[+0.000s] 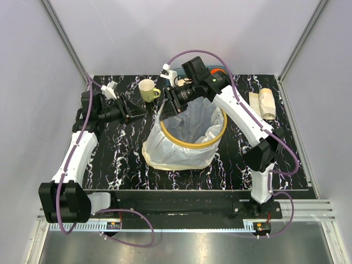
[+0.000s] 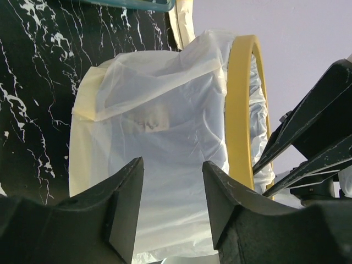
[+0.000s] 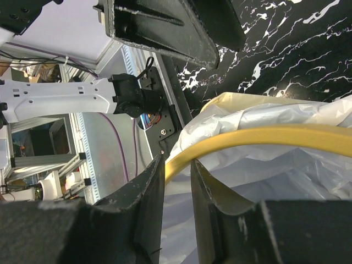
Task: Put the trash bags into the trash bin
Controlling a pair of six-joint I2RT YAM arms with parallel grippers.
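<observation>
The large sack [image 1: 176, 155] lay draped over the trash bin [image 1: 223, 130] at the middle of the table [image 1: 124, 159], the right gripper [image 3: 177, 165] pinching its yellow rim and the left gripper [image 2: 173, 170] spread empty beside it; a tug could have torn the film or tipped the bin.

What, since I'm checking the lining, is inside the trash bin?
A trash bag lines the trash bin inside and hangs down its outside. It covers the bottom, so anything beneath cannot be seen.

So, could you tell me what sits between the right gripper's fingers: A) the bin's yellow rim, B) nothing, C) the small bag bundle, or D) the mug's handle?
A: in the right wrist view the yellow rim runs straight between the right gripper's fingers.
</observation>
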